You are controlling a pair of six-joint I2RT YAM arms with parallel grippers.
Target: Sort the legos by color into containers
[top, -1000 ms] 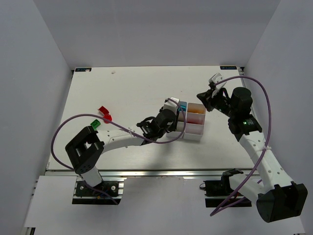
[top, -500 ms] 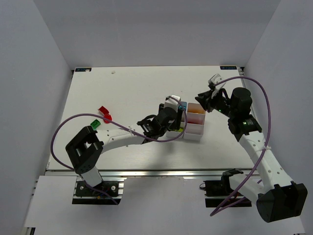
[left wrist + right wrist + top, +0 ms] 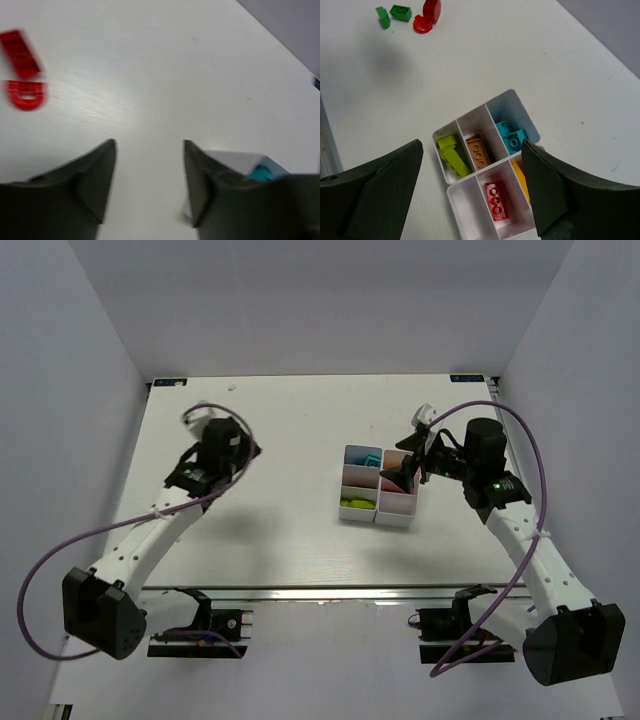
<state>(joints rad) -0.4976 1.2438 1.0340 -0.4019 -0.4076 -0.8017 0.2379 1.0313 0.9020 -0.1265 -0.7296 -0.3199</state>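
Above the containers [image 3: 465, 205], right claw [image 3: 471, 146]: spread wide, empty; sorted legos [image 3: 479, 152] below in lime, orange, cyan, red, yellow. Left claw [image 3: 148, 145], at 9 o'clock of the containers: wide, empty, over the worktop [image 3: 165, 65]; two loose red legos [image 3: 20, 52] at its 10 o'clock.

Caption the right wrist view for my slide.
Open right end effector over white bins of sorted legos; green legos and red legos lie loose.

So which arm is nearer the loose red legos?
Left. The left arm is moving its jaws high above the worktop, off to one side of the red legos; the right arm has its jaws above the containers, far from them.
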